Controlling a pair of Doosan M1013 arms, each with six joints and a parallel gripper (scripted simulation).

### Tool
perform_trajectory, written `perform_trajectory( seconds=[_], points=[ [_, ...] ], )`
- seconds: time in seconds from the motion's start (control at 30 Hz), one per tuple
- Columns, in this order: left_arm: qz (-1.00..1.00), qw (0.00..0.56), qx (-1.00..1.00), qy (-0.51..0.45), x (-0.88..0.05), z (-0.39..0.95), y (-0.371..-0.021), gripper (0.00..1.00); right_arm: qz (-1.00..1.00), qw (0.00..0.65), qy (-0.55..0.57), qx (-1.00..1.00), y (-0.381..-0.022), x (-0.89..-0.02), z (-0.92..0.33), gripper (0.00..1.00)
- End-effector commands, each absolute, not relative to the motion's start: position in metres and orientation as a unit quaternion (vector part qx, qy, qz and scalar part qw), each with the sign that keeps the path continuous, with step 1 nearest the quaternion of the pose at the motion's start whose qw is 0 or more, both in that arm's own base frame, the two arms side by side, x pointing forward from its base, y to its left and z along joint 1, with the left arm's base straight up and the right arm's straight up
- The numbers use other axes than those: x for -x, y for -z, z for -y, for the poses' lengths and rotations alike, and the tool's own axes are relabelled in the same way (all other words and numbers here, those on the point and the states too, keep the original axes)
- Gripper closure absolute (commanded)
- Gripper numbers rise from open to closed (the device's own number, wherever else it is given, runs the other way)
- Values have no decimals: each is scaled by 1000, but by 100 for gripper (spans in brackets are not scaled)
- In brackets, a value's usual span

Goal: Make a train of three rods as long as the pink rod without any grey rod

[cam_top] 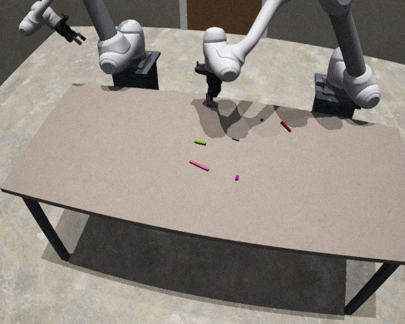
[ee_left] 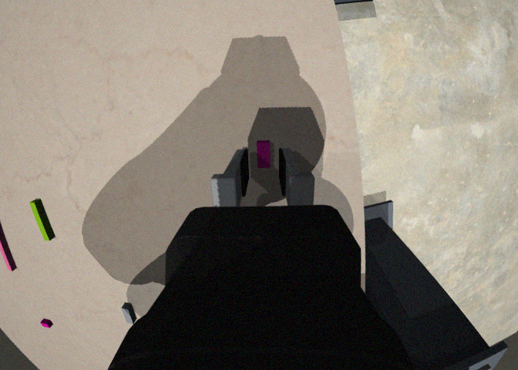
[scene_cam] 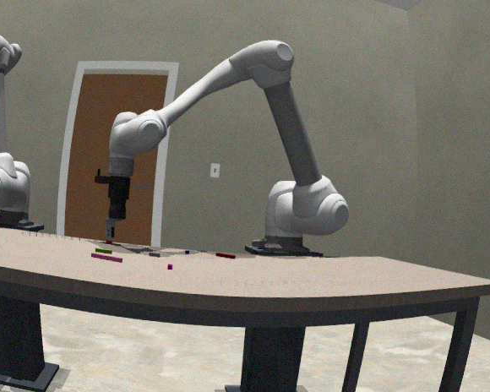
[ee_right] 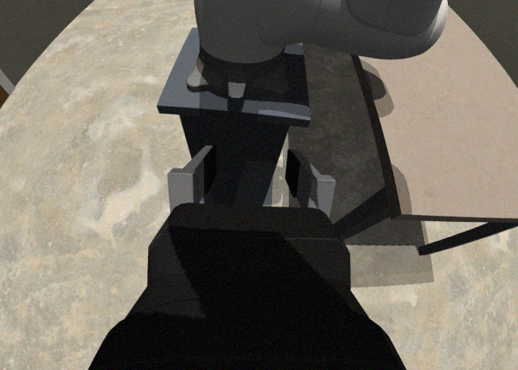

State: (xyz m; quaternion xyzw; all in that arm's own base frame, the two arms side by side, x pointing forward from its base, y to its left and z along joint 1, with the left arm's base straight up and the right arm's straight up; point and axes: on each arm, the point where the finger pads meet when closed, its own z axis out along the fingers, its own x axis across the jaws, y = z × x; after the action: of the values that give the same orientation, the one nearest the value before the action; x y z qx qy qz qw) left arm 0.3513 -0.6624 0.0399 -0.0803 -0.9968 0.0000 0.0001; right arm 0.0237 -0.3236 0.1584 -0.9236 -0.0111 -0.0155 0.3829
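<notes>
My left gripper (cam_top: 209, 101) (scene_cam: 110, 236) (ee_left: 264, 163) is partly open, pointing down low over a magenta rod (cam_top: 209, 105) (scene_cam: 108, 242). The rod lies between and just beyond its fingertips in the left wrist view, with a gap on each side. My right gripper (cam_top: 81, 40) (ee_right: 251, 162) is open and empty, away from the table. A lime rod (cam_top: 200, 142) (scene_cam: 103, 251) (ee_left: 40, 220) and the pink rod (cam_top: 199, 165) (scene_cam: 106, 257) (ee_left: 7, 256) lie apart mid-table. Another magenta rod (cam_top: 237, 177) (scene_cam: 170, 267) (ee_left: 46, 323), a blue rod (cam_top: 262, 119) (scene_cam: 187, 252) and a red rod (cam_top: 285, 126) (scene_cam: 225, 255) lie separately.
A grey rod (cam_top: 235, 139) (scene_cam: 155, 254) (ee_left: 128, 313) lies between the lime and blue rods. The magenta rod under my left gripper is near the edge of the table (cam_top: 126, 195) on the arms' side. The left arm's shadow covers that area.
</notes>
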Motion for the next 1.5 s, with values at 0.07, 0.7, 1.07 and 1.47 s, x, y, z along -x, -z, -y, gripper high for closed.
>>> perform_trajectory(
  seconds=[0.07, 0.7, 1.07, 1.47],
  points=[
    [997, 0, 80, -1, -352, 663, -38, 46, 11, 382, 16, 924, -159, -24, 324, 0],
    [997, 0, 80, -1, -352, 663, -36, 46, 11, 382, 16, 924, -159, -24, 324, 0],
    [997, 0, 80, -1, -352, 663, -34, 46, 11, 382, 16, 924, -159, -24, 324, 0],
    [997, 0, 80, -1, -352, 663, -25, 46, 11, 382, 16, 924, -159, -24, 324, 0]
  ],
)
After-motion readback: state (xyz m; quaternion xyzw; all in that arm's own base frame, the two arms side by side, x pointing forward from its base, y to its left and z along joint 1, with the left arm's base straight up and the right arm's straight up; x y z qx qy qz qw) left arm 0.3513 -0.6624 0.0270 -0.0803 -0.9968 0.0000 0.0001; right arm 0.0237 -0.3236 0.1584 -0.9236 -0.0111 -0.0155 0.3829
